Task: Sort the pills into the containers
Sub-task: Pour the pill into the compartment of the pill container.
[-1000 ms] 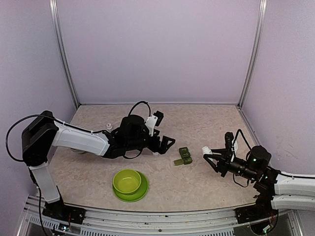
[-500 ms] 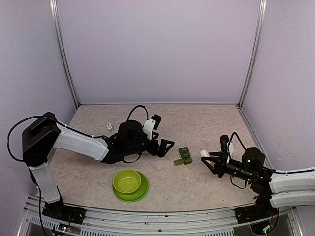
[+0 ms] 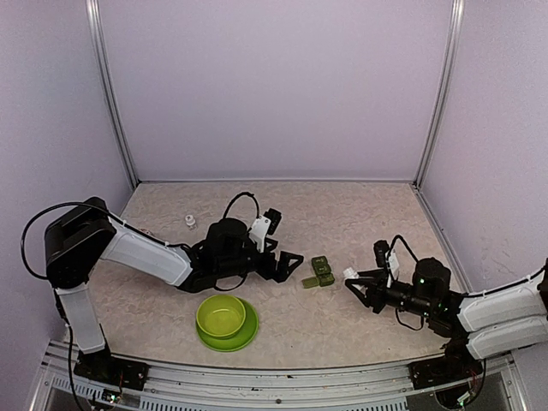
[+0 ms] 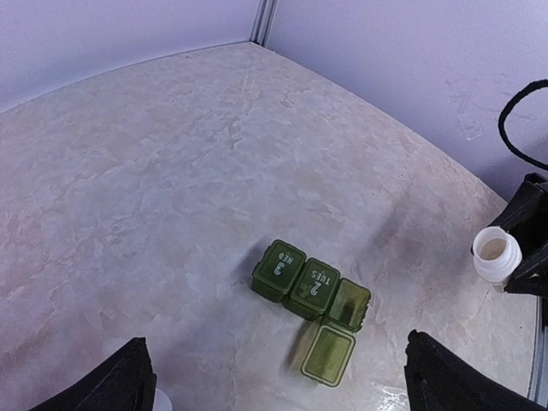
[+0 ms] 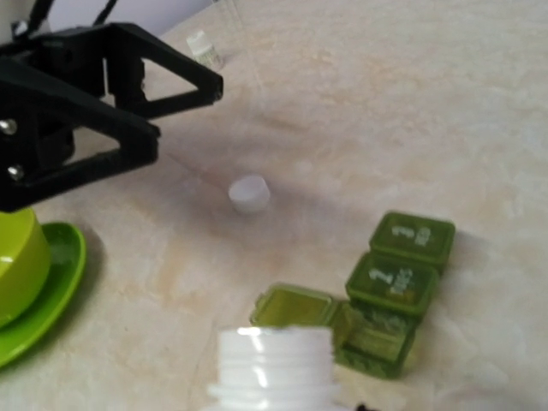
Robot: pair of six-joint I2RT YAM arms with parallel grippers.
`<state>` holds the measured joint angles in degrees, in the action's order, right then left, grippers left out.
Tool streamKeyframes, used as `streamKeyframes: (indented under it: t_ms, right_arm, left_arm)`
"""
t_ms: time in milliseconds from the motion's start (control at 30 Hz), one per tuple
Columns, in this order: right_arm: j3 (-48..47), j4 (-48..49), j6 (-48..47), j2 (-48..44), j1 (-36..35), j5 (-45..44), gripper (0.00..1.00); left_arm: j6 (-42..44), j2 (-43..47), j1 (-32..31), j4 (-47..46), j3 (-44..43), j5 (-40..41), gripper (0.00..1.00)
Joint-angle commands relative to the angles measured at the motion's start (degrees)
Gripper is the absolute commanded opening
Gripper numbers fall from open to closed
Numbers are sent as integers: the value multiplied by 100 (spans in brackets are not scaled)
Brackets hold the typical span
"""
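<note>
The pill box (image 3: pixel 318 271) sits mid-frame on the counter (image 3: pixel 360 214), one end lid open. Right of it, the right end effector (image 3: pixel 355 282) grips an uncapped bottle (image 5: pixel 274 355); the left end effector (image 3: pixel 291 265) gapes empty. Tipped too fast, pills could overshoot that small compartment.

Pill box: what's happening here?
The right gripper holds an uncapped white bottle just right of the pill box. The box's end compartment has its lid open; the other two are shut. The left gripper hovers open on the box's other side, holding nothing. A white cap lies on the table.
</note>
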<state>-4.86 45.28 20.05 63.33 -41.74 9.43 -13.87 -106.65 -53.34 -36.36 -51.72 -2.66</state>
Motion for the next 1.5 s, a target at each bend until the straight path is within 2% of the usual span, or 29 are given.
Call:
streamKeyframes:
  t_ms: [0, 633, 1000, 1467]
  right_arm:
    - [-129, 342, 23, 354, -45, 67, 6]
    - [-946, 433, 229, 2047, -54, 161, 2]
    - [-1299, -41, 370, 2323, -52, 70, 1]
    - [-1565, -996, 587, 2233, -54, -45, 0]
  left_arm:
    - [73, -160, -18, 111, -237, -247, 99]
    - [164, -186, -1, 208, -302, -338, 99]
    - [177, -132, 8, 227, -285, -336, 99]
    - [174, -130, 17, 224, -287, -385, 99]
